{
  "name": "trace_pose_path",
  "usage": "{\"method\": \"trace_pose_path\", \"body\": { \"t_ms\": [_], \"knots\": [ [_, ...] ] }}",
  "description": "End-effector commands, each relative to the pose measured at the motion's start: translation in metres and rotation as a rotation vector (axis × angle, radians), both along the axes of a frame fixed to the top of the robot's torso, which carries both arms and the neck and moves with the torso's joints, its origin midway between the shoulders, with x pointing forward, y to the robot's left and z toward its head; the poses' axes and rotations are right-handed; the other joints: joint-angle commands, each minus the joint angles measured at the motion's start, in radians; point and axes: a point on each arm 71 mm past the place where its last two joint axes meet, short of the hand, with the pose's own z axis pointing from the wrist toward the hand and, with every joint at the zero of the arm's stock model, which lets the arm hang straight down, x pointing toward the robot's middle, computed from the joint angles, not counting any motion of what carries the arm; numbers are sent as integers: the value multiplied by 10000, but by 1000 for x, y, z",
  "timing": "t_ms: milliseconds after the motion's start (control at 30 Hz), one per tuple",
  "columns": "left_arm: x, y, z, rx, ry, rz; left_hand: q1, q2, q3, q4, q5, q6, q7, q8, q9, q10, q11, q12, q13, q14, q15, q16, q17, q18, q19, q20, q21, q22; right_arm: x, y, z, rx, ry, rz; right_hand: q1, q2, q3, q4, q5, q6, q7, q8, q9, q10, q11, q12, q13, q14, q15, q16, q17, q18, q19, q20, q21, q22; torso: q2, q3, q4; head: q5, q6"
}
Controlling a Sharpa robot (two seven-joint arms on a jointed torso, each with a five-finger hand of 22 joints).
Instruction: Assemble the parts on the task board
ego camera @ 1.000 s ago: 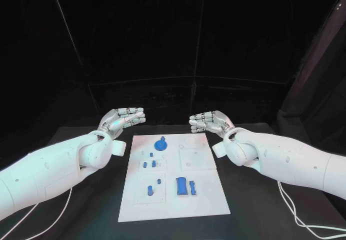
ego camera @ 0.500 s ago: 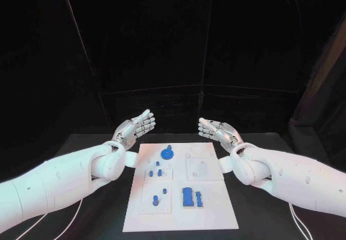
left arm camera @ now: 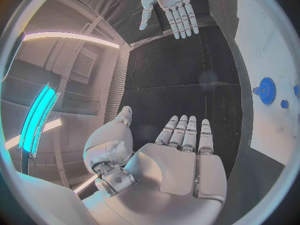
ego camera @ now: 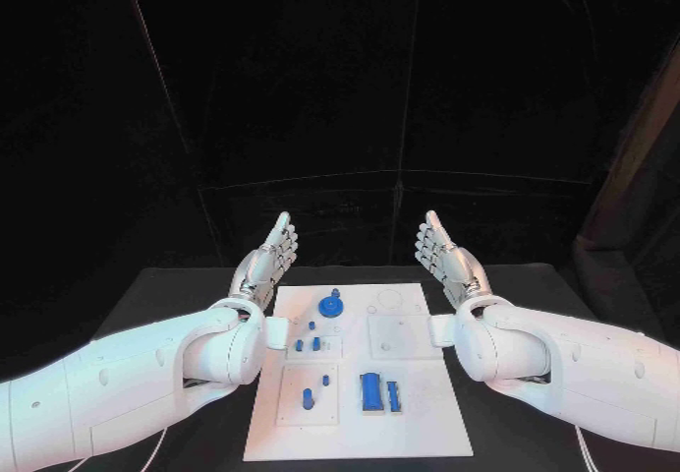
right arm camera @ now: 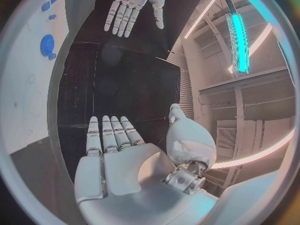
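We saw the task board lying flat in the middle of the black tabletop, long side running away from the robot. Left hand was raised off the tabletop just beyond the board's far left corner, fingers straight, spread a little and pointing up and away, holding nothing. Right hand mirrored it beyond the far right corner, fingers also straight, nothing in them. Palms faced each other across the gap over the board's far edge; neither hand touched the board or any part. On the board, a blue gear sat near the far edge, left of centre, with a small knob sticking out on its far side. Nearer, a couple of small blue pegs sat in the left middle panel, with one tiny blue piece just beyond them. In the near left panel, one blue peg lay lengthwise and a smaller blue stub sat just beyond it. In the near right panel, a larger blue block lay lengthwise with a slim blue bar just beside it on the right. The far right panels showed white recesses; we couldn't tell what was in them. Left wrist view showed the open left palm, the right hand opposite and the gear on the board edge. Right wrist view showed the same from the other side: right palm, left hand, gear.
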Motion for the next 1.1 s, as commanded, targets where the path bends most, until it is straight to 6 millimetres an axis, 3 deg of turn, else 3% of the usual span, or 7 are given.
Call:
{"method": "trace_pose_path", "body": {
  "t_ms": [33,733,767,800,833,867,1100],
  "knots": [
    [-2,5,4,502,-333,1011,-1155,1,-601,1,-37,-851,-52,-40,-14,-901,-126,-70,-12,-798,-86,-114,-16,-281,-554,-589,-39,-490,0,-4,2,18,-112,-622,-1269,-7,257,8,-121,-814,-130,-39,-17,-891,-88,-37,-16,-917,-48,-46,-21,-364,-847,-361,-112,-16,1,4,-2,1,-1],
    [-3,5,5,510,-333,1029,-2565,1,-601,1,-37,-1895,-52,-40,-14,-2013,-126,-70,-12,-1793,-86,-114,-16,-281,-1725,-589,-39,-490,0,-4,2,18,-112,-622,-2822,-7,257,8,-121,-1797,-130,-39,-17,-1963,-88,-37,-16,-2047,-48,-46,-21,-364,-1854,-361,-112,-16,1,4,-2,1,-1],
    [-3,5,5,510,-333,1029,-2830,1,-601,1,-37,-2672,-52,-40,-14,-2810,-126,-70,-12,-2516,-86,-114,-16,-281,-1725,-589,-39,-490,0,-4,2,18,-112,-622,-2878,-7,257,8,-121,-1835,-130,-39,-17,-2007,-88,-37,-16,-2073,-48,-46,-21,-364,-1893,-361,-112,-16,1,4,-2,1,-1],
    [-3,5,5,510,-333,1029,-3622,1,-601,1,-37,-2672,-52,-40,-14,-2810,-126,-70,-12,-2516,-86,-114,-16,-281,-1725,-589,-39,-490,0,-4,2,18,-112,-622,-3090,-7,257,8,-121,-2581,-130,-39,-17,-2811,-88,-37,-16,-2903,-48,-46,-21,-364,-2654,-361,-112,-16,1,4,-2,1,-1],
    [-3,5,5,510,-333,1029,-3622,1,-601,1,-37,-2672,-52,-40,-14,-2810,-126,-70,-12,-2516,-86,-114,-16,-281,-1725,-589,-39,-490,0,-4,2,18,-112,-622,-3242,-7,257,8,-121,-2581,-130,-39,-17,-2811,-88,-37,-16,-2903,-48,-46,-21,-364,-2654,-361,-112,-16,1,4,-2,1,-1],
    [-3,5,5,510,-333,1029,-3622,1,-601,1,-37,-2672,-52,-40,-14,-2810,-126,-70,-12,-2516,-86,-114,-16,-281,-1725,-589,-39,-490,0,-4,2,18,-112,-622,-4004,-7,257,8,-121,-2581,-130,-39,-17,-2811,-88,-37,-16,-2903,-48,-46,-21,-364,-2654,-361,-112,-16,1,4,-2,1,-1],
    [-3,5,5,510,-333,1029,-3622,1,-601,1,-37,-2672,-52,-40,-14,-2810,-126,-70,-12,-2516,-86,-114,-16,-281,-1725,-589,-39,-490,0,-4,2,18,-112,-622,-4004,-7,257,8,-121,-2581,-130,-39,-17,-2811,-88,-37,-16,-2903,-48,-46,-21,-364,-2654,-361,-112,-16,1,4,-2,1,-1]
  ]
}}
